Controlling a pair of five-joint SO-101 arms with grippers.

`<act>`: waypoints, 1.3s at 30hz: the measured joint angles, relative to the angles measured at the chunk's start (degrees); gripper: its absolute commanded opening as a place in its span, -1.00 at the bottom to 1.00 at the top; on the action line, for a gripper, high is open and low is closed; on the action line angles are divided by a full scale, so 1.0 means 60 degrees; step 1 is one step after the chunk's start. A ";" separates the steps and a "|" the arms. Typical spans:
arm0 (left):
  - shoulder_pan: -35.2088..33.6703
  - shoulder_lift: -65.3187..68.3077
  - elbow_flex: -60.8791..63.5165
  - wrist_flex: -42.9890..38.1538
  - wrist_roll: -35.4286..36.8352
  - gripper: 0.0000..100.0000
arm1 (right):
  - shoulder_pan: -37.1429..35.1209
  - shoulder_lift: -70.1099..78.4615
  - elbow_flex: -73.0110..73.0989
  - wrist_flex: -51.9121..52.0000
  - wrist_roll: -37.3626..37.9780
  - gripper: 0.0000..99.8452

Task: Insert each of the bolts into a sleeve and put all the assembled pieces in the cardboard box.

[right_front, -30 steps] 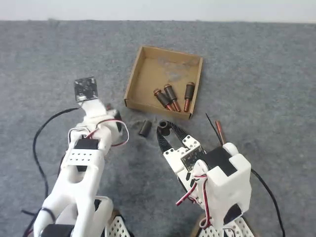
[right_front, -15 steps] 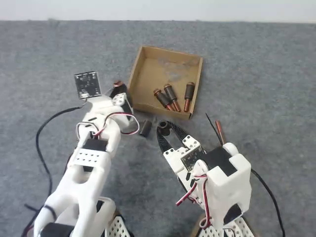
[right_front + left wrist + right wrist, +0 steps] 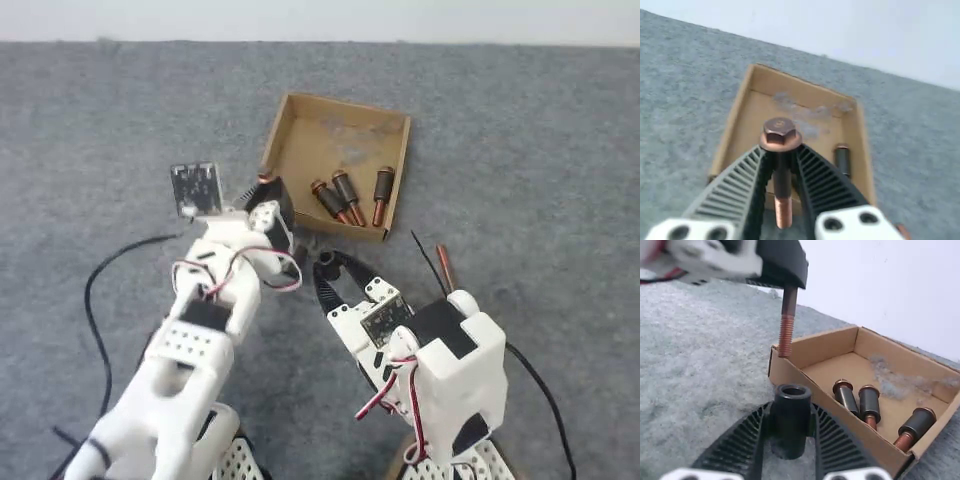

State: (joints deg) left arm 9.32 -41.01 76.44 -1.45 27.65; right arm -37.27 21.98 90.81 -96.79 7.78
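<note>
My left gripper (image 3: pixel 270 197) is shut on a copper bolt (image 3: pixel 780 165), held upright with its hex head up and its threaded tip down. It hangs by the near left corner of the cardboard box (image 3: pixel 290 112). In the right wrist view that bolt (image 3: pixel 785 325) hangs just above and a little beyond a black sleeve (image 3: pixel 790 427). My right gripper (image 3: pixel 790 415) is shut on this sleeve, which stands upright with its bore facing up. In the high view the sleeve (image 3: pixel 327 259) sits just in front of the box. Three assembled pieces (image 3: pixel 347 197) lie inside the box.
A loose copper bolt (image 3: pixel 445 268) lies on the grey carpet to the right of my right arm, beside a thin black wire (image 3: pixel 428 258). The box wall (image 3: pixel 805 347) stands right behind the held sleeve. Open carpet lies left and far right.
My left arm has swung right and forward with the bolt, from the open carpet to the box's near left corner, close above the sleeve. The right arm has barely shifted.
</note>
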 measured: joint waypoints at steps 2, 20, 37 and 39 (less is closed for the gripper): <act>0.0278 -0.0777 0.0513 0.0000 0.0293 -0.97 | 0.0000 0.0000 0.0000 0.0015 0.0000 -0.99; 0.1245 -0.5509 0.2242 0.2110 0.0557 -0.97 | -0.0293 0.0000 0.0000 0.0337 0.0000 -0.99; 0.1436 -0.7414 0.3560 0.2652 0.0205 -0.97 | -0.0703 0.0000 0.0015 0.0337 0.0000 -0.99; 0.1436 -0.7414 0.3560 0.2652 0.0205 -0.97 | -0.0703 0.0000 0.0015 0.0337 0.0000 -0.99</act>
State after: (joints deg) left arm 17.93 -85.49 97.80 14.46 28.88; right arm -41.49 21.98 90.90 -94.77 7.78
